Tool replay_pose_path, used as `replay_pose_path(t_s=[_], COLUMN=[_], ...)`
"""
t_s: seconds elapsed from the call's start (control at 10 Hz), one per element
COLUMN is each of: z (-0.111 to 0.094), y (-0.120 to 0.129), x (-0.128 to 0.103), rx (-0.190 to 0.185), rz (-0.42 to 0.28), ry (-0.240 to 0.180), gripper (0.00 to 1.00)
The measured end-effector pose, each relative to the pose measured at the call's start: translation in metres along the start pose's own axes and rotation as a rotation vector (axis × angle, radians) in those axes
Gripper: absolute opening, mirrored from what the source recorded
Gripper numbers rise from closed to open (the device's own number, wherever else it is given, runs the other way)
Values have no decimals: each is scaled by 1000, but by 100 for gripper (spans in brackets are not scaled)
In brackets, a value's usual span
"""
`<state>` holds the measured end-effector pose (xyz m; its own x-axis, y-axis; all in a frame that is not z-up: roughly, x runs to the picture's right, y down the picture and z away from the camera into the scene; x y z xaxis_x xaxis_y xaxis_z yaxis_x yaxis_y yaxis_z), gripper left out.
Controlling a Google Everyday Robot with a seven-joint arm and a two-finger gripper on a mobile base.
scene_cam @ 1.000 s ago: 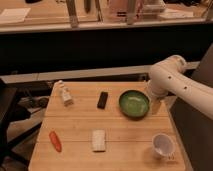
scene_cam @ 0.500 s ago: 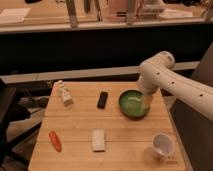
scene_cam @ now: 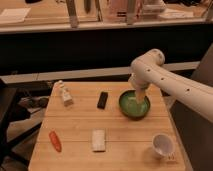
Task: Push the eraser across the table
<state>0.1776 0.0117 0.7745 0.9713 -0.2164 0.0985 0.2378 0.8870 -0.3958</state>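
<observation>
The eraser [scene_cam: 102,100] is a small flat black block lying on the light wooden table [scene_cam: 80,127], towards its far middle. The white arm comes in from the right, and my gripper [scene_cam: 139,98] hangs over the green bowl [scene_cam: 134,105], right of the eraser and about a bowl's width from it. The gripper's tip is seen against the bowl's inside.
A pale whitish block [scene_cam: 99,140] lies near the front middle. An orange carrot-like object [scene_cam: 55,141] lies at the front left. A small pale figure [scene_cam: 64,93] stands at the far left. A white cup [scene_cam: 163,145] sits at the front right.
The arm has swung left from the table's right side, bringing the gripper over the green bowl. The eraser and other objects have not moved.
</observation>
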Motion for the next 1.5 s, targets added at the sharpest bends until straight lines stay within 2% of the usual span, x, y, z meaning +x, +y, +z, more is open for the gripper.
replay_pose_path(t_s=[0.8, 1.5], z=[27, 50], y=[-25, -34], x=[-17, -26], rx=[21, 24], rz=[-48, -60], ry=[-28, -36], gripper=[80, 80])
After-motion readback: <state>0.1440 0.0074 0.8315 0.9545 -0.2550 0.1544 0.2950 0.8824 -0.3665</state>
